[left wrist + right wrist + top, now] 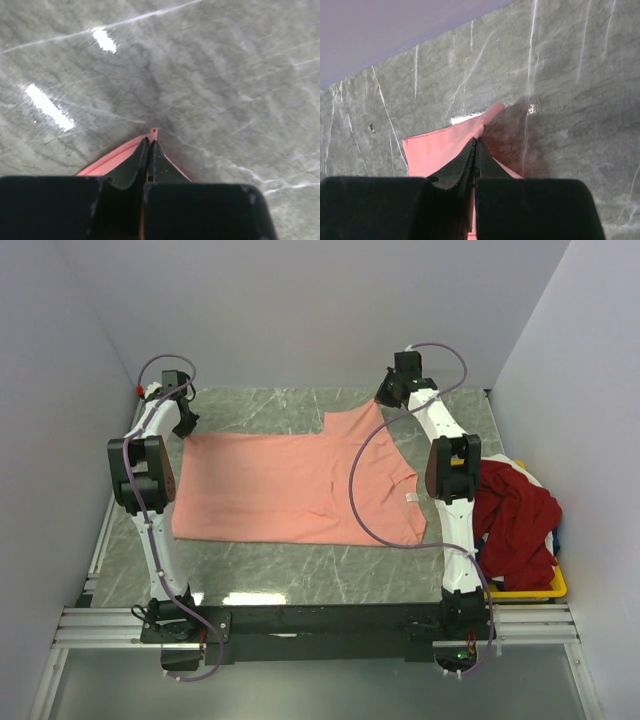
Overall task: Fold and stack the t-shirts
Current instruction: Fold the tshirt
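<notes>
So on the far left, the left gripper (151, 142) is down at the table (300, 575) with its fingers pressed together on the far-left corner of the salmon-pink t-shirt (290, 485). In the wrist view a little nub of pink sticks out past the tips. The shirt itself is lying spread flat across the middle of the table, hem to the left and collar to the right. Over at its far right, the right gripper (476, 145) is pinching the tip of the far sleeve, jaws closed tight on the cloth. Further right, the deep red t-shirt (515, 520) is heaped up and spilling over the yellow bin (530, 592) at the table's right edge, with bits of white and dark blue cloth peeking out around it.
</notes>
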Available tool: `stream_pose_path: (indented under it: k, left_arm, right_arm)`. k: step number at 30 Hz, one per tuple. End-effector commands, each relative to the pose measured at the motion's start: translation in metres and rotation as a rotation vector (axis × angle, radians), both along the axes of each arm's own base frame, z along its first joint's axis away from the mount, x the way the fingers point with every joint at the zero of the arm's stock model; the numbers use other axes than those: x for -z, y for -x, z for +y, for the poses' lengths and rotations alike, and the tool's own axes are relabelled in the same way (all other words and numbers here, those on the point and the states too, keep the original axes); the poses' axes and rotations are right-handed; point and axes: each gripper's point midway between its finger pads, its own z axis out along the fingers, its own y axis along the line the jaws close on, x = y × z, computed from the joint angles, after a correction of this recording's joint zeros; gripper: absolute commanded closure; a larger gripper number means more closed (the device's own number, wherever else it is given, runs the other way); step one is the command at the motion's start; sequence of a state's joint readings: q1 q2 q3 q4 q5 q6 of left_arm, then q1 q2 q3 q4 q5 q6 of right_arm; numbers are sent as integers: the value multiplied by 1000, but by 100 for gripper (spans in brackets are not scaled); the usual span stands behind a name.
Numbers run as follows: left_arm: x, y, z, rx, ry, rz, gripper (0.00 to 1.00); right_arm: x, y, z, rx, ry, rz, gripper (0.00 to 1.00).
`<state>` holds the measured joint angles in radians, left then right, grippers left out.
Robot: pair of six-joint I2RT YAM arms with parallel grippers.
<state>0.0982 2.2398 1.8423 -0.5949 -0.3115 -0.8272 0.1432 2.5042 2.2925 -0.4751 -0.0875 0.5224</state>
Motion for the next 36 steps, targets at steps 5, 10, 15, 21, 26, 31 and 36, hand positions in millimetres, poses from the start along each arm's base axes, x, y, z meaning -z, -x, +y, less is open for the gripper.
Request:
stream_pose_path:
  k: [5, 10, 15, 21, 26, 31, 36]
  left_arm:
    - [-35, -35, 1, 45, -6, -108, 99]
    - [-46, -49, -1, 75, 4, -146, 99]
    - [-47, -46, -4, 89, 14, -143, 99]
    - [-48, -30, -1, 79, 18, -136, 99]
    - [-50, -10, 2, 60, 20, -121, 99]
    - [-45, 15, 4, 41, 30, -100, 99]
    - [-43, 36, 7, 31, 34, -91, 99]
  right_arm:
    - [-88, -16, -14, 15, 18, -191, 100]
    - [-109, -10, -22, 25, 32, -219, 100]
    - [-118, 7, -24, 26, 38, -203, 100]
    - [-109, 47, -20, 20, 9, -147, 100]
    - [-87, 89, -8, 11, 24, -74, 100]
    - [-76, 131, 0, 19, 33, -27, 100]
    - [-74, 162, -3, 54, 52, -10, 100]
